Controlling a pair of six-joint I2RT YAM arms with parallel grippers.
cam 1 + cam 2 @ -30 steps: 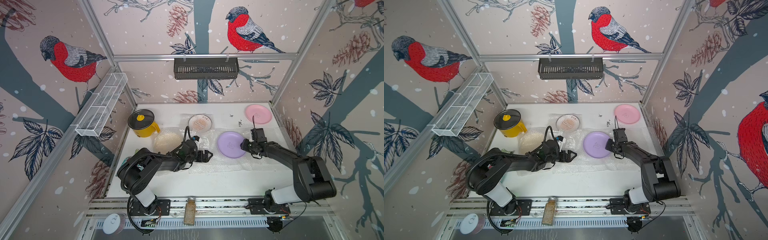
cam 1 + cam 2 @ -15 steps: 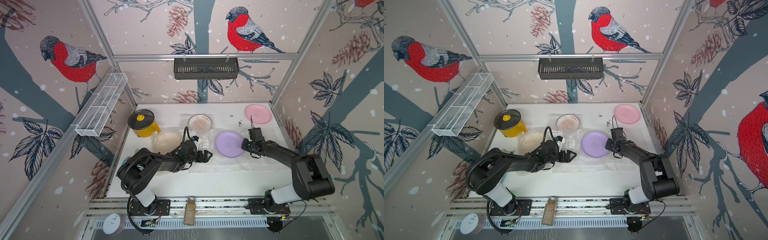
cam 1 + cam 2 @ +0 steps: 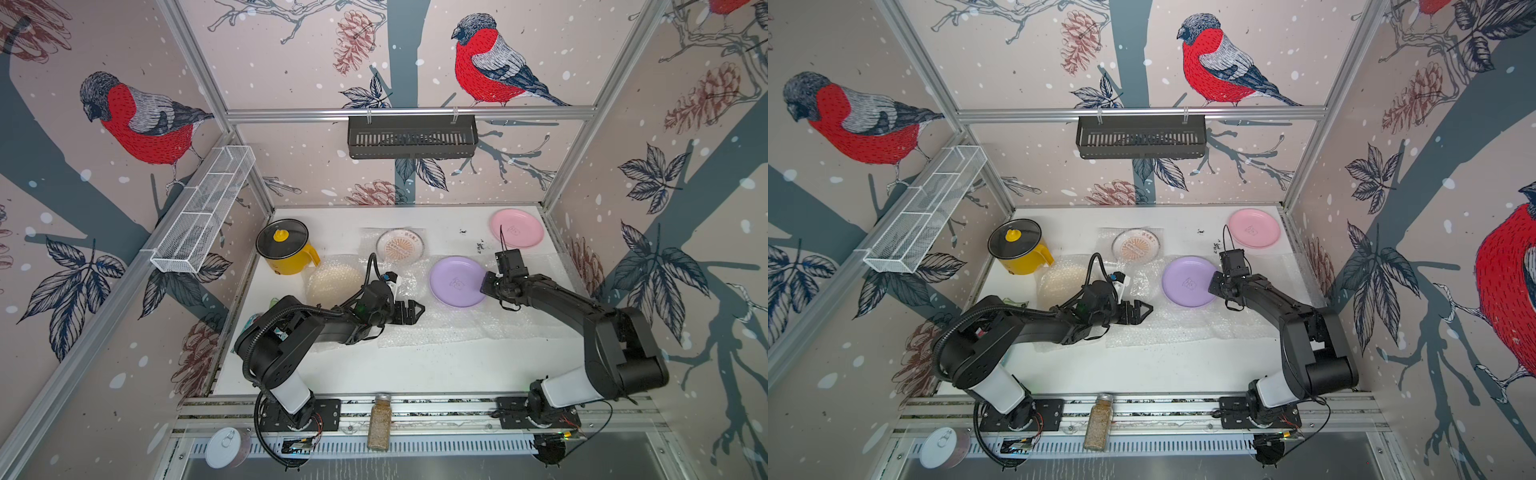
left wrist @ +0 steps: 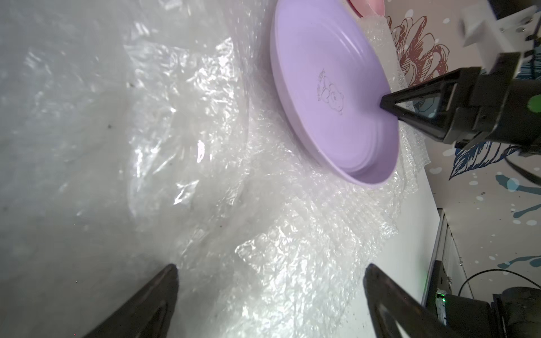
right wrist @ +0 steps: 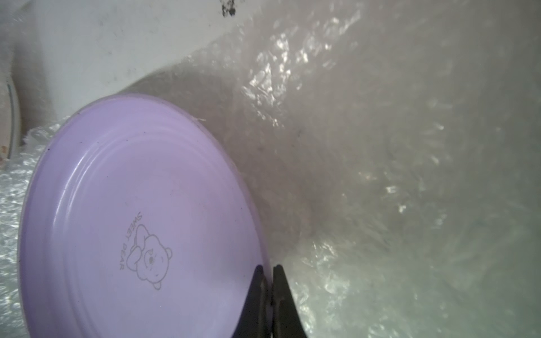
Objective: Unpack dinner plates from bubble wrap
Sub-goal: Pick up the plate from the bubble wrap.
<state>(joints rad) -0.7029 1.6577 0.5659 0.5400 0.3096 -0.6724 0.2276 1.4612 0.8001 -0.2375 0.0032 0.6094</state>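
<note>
Wallpaper with red-breasted birds (image 3: 137,120) lines the booth on three sides, and a white table (image 3: 415,370) forms its floor. Across the middle of the table lies a broad sheet of bubble wrap (image 3: 457,332), spread flat and crinkled.

On the far part of this sheet sits the lilac plate (image 3: 457,280), face up and uncovered, with a small bear printed in its middle. The right gripper (image 3: 485,286) is pinched tight on the rim of this plate, on the side nearest the right arm. In the right wrist view one finger (image 5: 254,292) lies over the inside of the rim and its partner just outside, with hardly a gap between them. Whether the plate is lifted off the sheet at that edge is hard to tell.

The left gripper (image 3: 415,309) hangs low over the bubble wrap, near the opposite side of the plate. Its jaws are spread wide and hold nothing. In the left wrist view its fingertips (image 4: 167,281) frame only crinkled wrap.

A pink plate (image 3: 516,227) lies bare in the far right corner, just beyond the right gripper. A white plate with an orange sunburst (image 3: 400,246) rests on a clear sheet at the far middle. A cream plate (image 3: 334,282) shows through its own bundle of bubble wrap, just beside a yellow pot (image 3: 291,259) with a black lid.

A spice jar (image 3: 379,422) stands on the front rail, and a round tin (image 3: 224,446) lies to the left of it.
</note>
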